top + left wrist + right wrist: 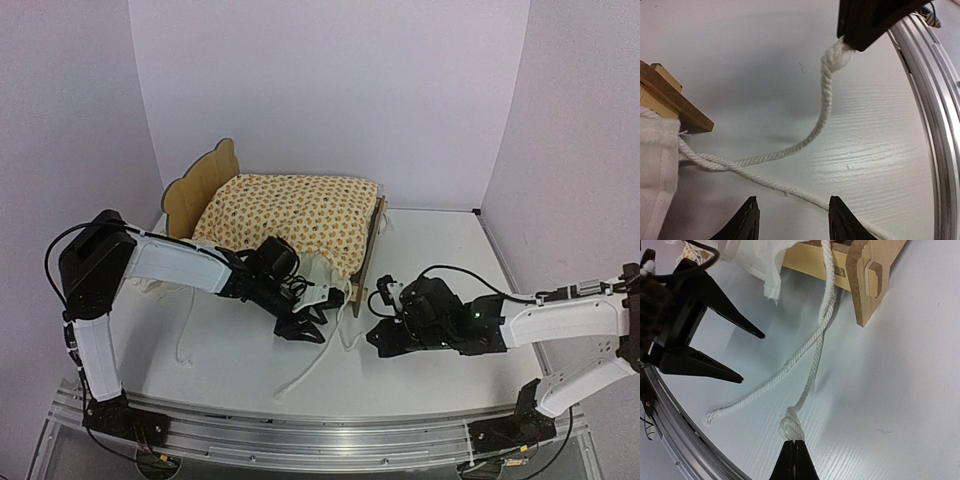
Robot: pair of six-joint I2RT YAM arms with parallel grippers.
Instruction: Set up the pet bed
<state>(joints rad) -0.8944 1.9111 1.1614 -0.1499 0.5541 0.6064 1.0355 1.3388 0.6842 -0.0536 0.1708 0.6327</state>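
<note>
The pet bed, a light plywood frame with a scalloped headboard [200,186] and low footboard [368,250], stands at the back left with the orange-dotted cushion [290,212] on it. Two white rope ties hang from the cushion's foot corner by the frame leg [870,280]. My right gripper [795,446] is shut on the knotted end [792,427] of one tie, just above the table. The other tie [765,182] lies on the table, running past my left gripper [791,210], which is open with nothing between its fingers. Its free end [711,416] lies near the rail.
The aluminium rail [935,125] runs along the table's near edge, close to both grippers. White cushion fabric [655,165] droops beside the frame corner [670,100]. More white ties trail on the table left of the bed [185,340]. Pale walls enclose the table.
</note>
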